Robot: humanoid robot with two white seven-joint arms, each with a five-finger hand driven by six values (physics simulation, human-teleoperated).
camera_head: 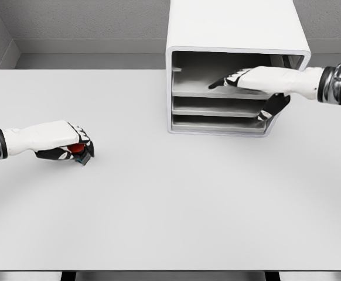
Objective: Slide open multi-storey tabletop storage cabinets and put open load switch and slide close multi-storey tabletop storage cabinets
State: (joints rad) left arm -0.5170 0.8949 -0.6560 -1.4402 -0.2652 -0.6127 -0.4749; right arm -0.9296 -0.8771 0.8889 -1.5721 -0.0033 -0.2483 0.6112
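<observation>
Held above the white table (170, 211) at the left, the left hand (65, 143) curls its fingers around the load switch (78, 150), a small dark block with a red part. Far right of centre stands the white storage cabinet (235, 29), its front showing three open tiers. The right hand (258, 85) reaches across that front, fingers spread, thumb lower against the cabinet's right edge, gripping nothing.

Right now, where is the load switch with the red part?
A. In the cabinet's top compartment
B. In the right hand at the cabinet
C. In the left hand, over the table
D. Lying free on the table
C: the left hand is curled around the load switch above the table, well left of the cabinet.
</observation>
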